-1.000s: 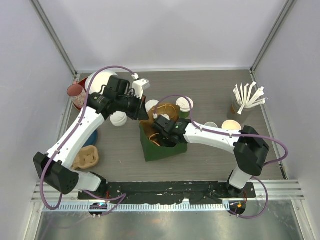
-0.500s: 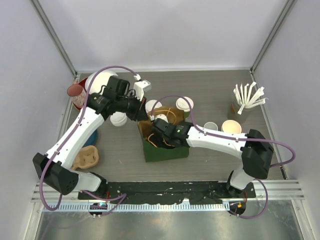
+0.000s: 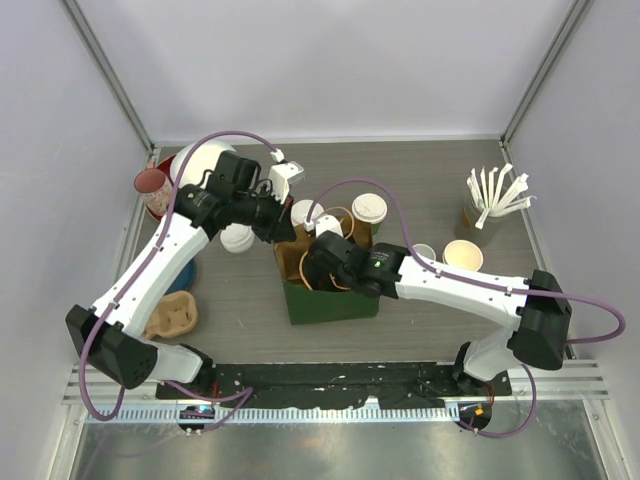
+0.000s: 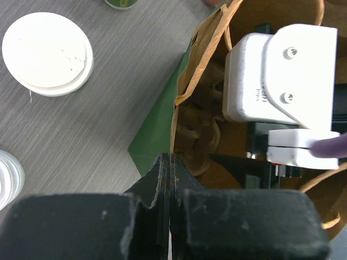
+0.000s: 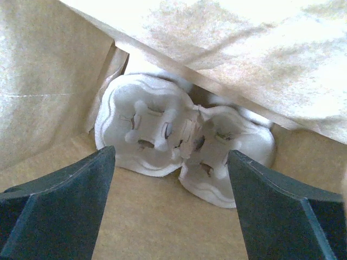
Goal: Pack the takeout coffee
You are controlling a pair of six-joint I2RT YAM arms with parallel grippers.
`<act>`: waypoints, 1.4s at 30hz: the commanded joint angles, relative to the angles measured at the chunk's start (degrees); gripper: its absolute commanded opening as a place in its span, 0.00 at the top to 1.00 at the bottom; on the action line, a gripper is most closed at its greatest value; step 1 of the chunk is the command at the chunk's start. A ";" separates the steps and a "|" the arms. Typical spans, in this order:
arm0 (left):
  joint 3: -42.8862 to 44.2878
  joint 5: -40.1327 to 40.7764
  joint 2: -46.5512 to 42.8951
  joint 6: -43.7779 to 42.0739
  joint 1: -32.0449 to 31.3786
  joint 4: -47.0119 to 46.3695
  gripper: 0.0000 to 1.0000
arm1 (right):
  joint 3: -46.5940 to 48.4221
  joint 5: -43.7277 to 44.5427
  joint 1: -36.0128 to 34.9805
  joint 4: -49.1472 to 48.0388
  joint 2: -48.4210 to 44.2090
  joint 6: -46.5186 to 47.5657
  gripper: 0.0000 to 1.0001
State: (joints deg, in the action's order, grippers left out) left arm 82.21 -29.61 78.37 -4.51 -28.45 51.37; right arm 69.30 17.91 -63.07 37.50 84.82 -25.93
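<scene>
1. Two lidded cups made up the takeout coffee, and neither was packed. One lidded cup (image 3: pixel 303 212) stood on the worktop (image 3: pixel 430 165) just beside the far rim of the bag (image 3: pixel 325 300). The other lidded cup (image 3: pixel 369 208) stood near the bag's far right corner.
2. One step looked done: a pulp cup carrier (image 5: pixel 184 143) lay at the bottom of the bag, and the sockets in view were empty.
3. As I judged it, all of the loading was left, since each cup had yet to go down into the carrier inside the bag.
4. The left end effector (image 4: pixel 169 173) was pinched together on the bag's upper edge, which held the mouth open.
5. The right end effector (image 5: pixel 171 162) was down inside the bag, close above the carrier. Its fingers were spread wide apart, with nothing between them, and they touched nothing I could see.
</scene>
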 commanded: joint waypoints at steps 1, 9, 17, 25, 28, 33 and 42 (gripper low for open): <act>1.28 0.60 0.91 -1.55 -0.38 2.94 1.00 | 0.05 3.88 -0.74 -2.69 -3.42 1.59 0.10; 1.46 0.51 1.35 -1.46 -0.29 3.12 1.00 | -0.39 4.15 -1.53 -4.62 -6.50 3.08 0.10; 1.54 0.95 1.52 -1.90 -0.38 3.12 1.00 | -0.74 0.73 -2.50 -10.06 -12.04 6.24 0.10; 2.86 0.16 2.40 -4.62 -1.17 5.66 1.00 | -2.33 -3.05 -2.50 -16.57 -20.12 8.00 0.10; 3.48 -0.36 2.93 -5.51 -1.35 6.63 1.00 | -0.92 -4.29 -2.50 -17.19 -21.00 8.70 0.10; 4.36 -1.24 3.37 -6.91 -1.70 8.12 1.00 | 3.20 -7.18 -2.50 -18.77 -21.71 9.58 0.10; 4.80 -0.98 4.16 -8.23 -1.88 8.65 1.00 | 12.34 1.06 -2.41 -14.65 -21.45 10.81 0.09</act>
State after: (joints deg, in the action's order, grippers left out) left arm 85.65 -30.30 81.17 -11.11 -29.98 56.49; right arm 75.92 13.56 -65.19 23.46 64.47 -16.88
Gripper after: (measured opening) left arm 0.009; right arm 0.901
